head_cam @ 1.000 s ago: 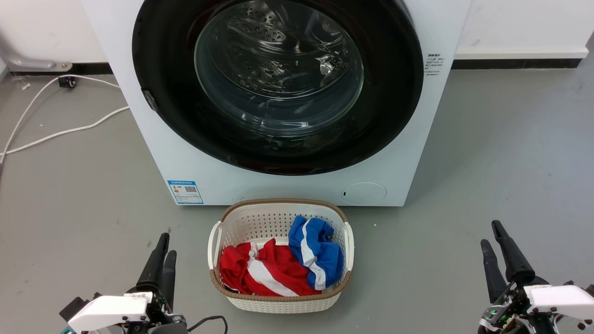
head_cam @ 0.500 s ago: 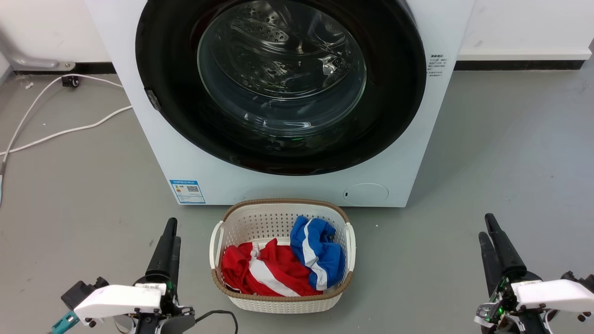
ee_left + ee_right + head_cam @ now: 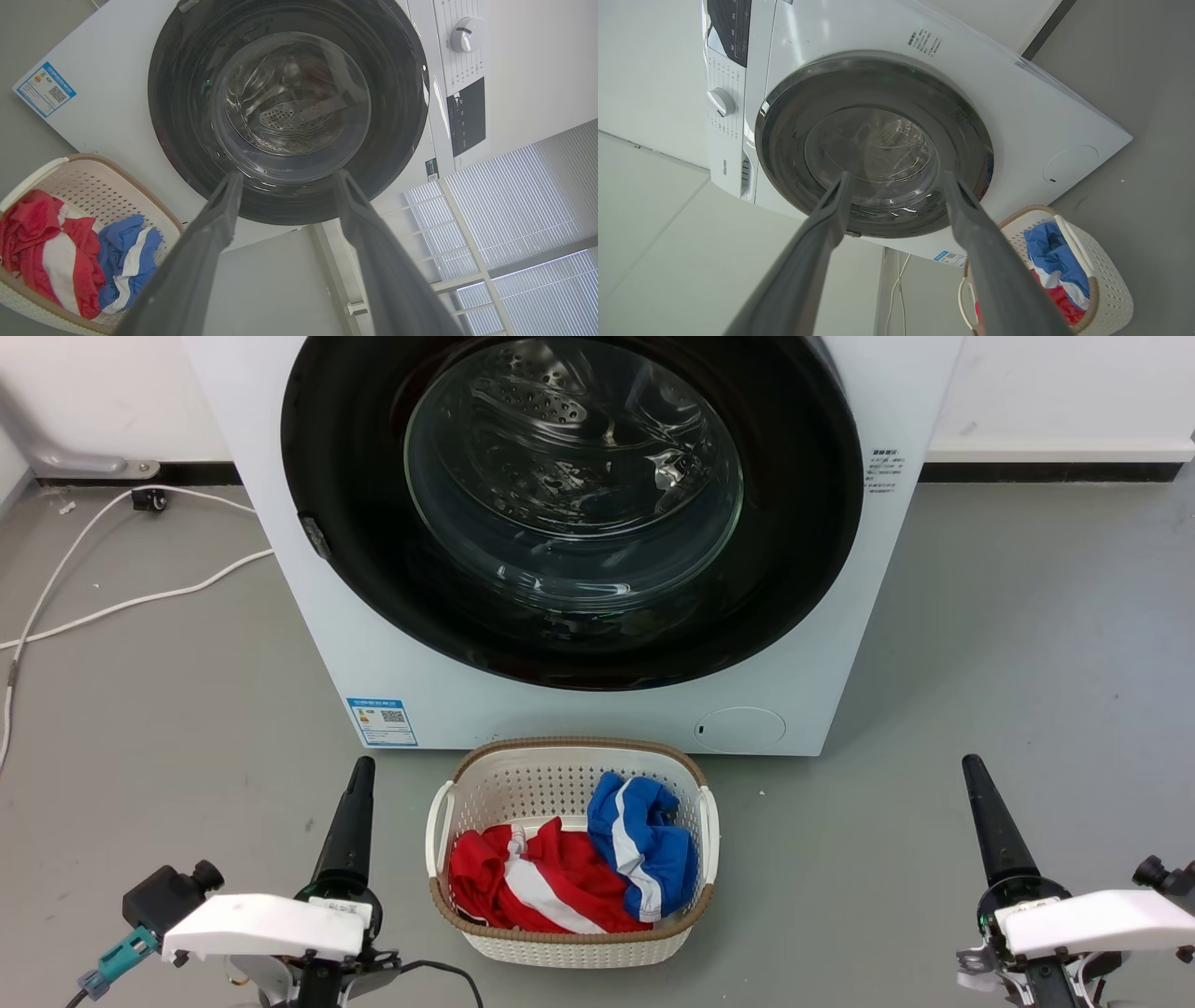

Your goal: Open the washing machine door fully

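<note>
We saw a white cable [image 3: 121,605] lying on the grey floor [image 3: 168,709], well ahead of our left tool [image 3: 360,770] and off to its left. That tool hung low over the floor, touching nothing. Its wrist view showed its two fingers [image 3: 219,219] spread wide with nothing between them. Just to its right stood the laundry basket [image 3: 574,745], holding a red and white garment [image 3: 523,882] and a blue garment [image 3: 644,845]. Ahead of both tools, beyond the basket, stood the washing machine [image 3: 392,653], its blue label [image 3: 381,721] the part nearest the left tool. The washing machine door [image 3: 803,541] lay flat against the machine's front, well apart from either tool. Right of the basket, our right tool [image 3: 973,767] hung over the floor, likewise spread wide and empty.
</note>
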Tool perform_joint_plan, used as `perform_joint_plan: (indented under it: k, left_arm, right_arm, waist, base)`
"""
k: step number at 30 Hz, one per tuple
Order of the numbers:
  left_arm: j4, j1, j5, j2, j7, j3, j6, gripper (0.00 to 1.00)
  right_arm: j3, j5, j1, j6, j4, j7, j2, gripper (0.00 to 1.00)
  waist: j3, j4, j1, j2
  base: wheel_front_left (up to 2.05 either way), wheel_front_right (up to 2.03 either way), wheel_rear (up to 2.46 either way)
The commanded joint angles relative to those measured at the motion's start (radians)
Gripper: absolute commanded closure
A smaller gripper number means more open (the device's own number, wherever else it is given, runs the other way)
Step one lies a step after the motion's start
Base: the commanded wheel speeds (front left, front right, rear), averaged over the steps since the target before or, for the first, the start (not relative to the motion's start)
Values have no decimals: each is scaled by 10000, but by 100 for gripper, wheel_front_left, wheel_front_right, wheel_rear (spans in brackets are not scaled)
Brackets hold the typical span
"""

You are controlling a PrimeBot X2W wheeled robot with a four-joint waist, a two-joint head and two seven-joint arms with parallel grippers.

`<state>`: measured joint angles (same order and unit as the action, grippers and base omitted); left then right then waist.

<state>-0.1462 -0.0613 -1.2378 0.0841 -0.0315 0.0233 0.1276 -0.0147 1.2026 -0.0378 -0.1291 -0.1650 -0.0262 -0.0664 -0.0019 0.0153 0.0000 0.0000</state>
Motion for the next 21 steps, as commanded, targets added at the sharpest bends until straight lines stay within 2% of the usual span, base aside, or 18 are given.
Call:
perform_joint_plan:
  k: [1, 14, 21]
  left_arm:
    - [198, -161, 311, 87, -99, 54, 18, 0]
    - [196, -95, 2935, 352, -547, 343, 23, 0]
    - [139, -127, 4227, 566, -759, 572, 26, 0]
  right_arm:
    - [8, -265, -54, -17, 213, -77, -35, 0]
    - [-158, -3672, 154, -18, 610, -195, -4, 0]
    - [-188, -5104, 305, -19, 866, -158, 54, 0]
  waist:
    - [-2, 0, 0, 0]
    - [-54, -18, 0, 0]
    - [-80, -36, 0, 0]
  base:
    - [0, 0, 0]
    - [0, 0, 0]
    - [0, 0, 0]
